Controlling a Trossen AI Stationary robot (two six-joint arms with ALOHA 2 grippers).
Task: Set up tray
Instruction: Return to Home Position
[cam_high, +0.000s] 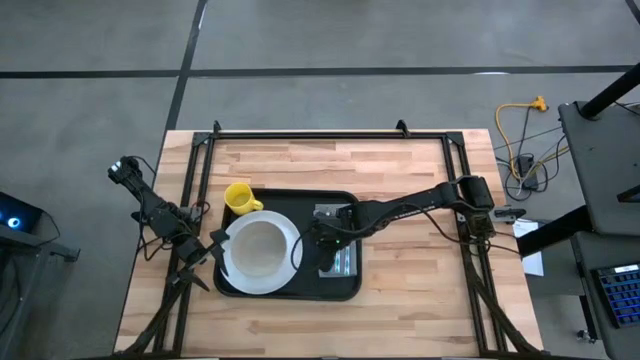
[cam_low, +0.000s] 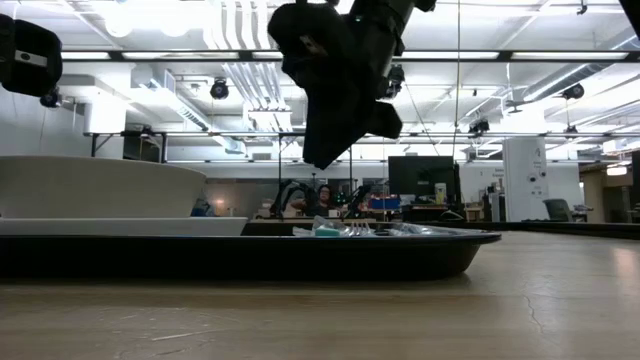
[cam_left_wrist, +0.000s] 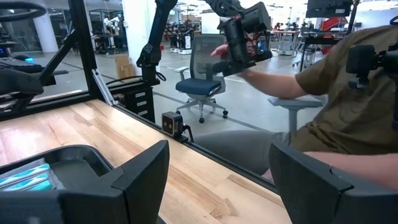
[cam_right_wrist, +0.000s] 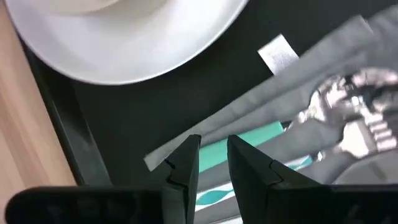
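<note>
The black tray (cam_high: 288, 292) lies in the middle of the table. On it are a white plate (cam_high: 260, 250) carrying a bowl (cam_low: 95, 185), a yellow cup (cam_high: 238, 197) at the far left corner, and a grey folded napkin (cam_right_wrist: 261, 118). Teal-handled cutlery (cam_right_wrist: 245, 140) lies on the napkin. My right gripper (cam_right_wrist: 214, 155) hovers above the napkin and cutlery, clear of the tray in the low view (cam_low: 330, 150); its fingers are a narrow gap apart. My left gripper (cam_left_wrist: 217, 180) is partly open at the tray's left edge (cam_high: 215, 248) and holds nothing.
A black metal frame (cam_high: 300, 133) runs along the table's far, left and right edges. Bare wood (cam_high: 420, 280) lies right of the tray and near it. A seated person in an olive shirt (cam_left_wrist: 348, 93) is beyond the table's edge, with office chairs behind.
</note>
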